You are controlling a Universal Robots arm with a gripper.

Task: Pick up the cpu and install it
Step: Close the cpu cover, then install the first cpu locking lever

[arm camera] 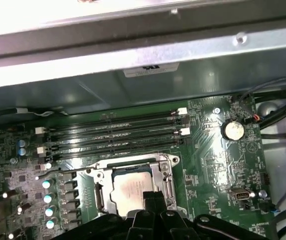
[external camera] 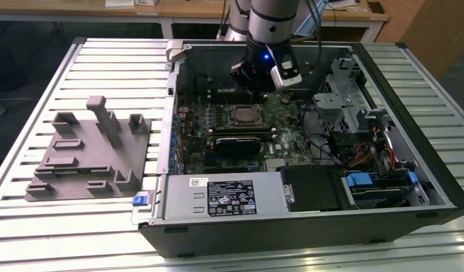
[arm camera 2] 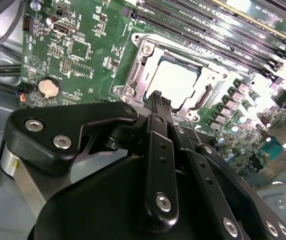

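Note:
The cpu (arm camera 2: pixel 175 80) (arm camera: pixel 130 187) is a pale silver square lying flat inside the metal-framed socket (arm camera 2: pixel 138 75) (arm camera: pixel 166 172) on the green motherboard. In the exterior view the socket (external camera: pixel 243 115) sits mid-board inside the open computer case. My gripper (external camera: pixel 263 86) hangs just above and behind the socket, toward the case's far wall. In both wrist views its black fingertips (arm camera 2: pixel 156 96) (arm camera: pixel 151 196) meet over the near edge of the cpu, pressed together with nothing between them. The fingers hide part of the chip's edge.
A grey moulded tray (external camera: pixel 80 153) with upright blocks lies on the slatted table at the exterior view's left. Memory slots (arm camera: pixel 113 132) run beside the socket and a coin battery (arm camera: pixel 232 130) sits on the board. A power supply (external camera: pixel 224 195) and drive cage (external camera: pixel 345 96) crowd the case.

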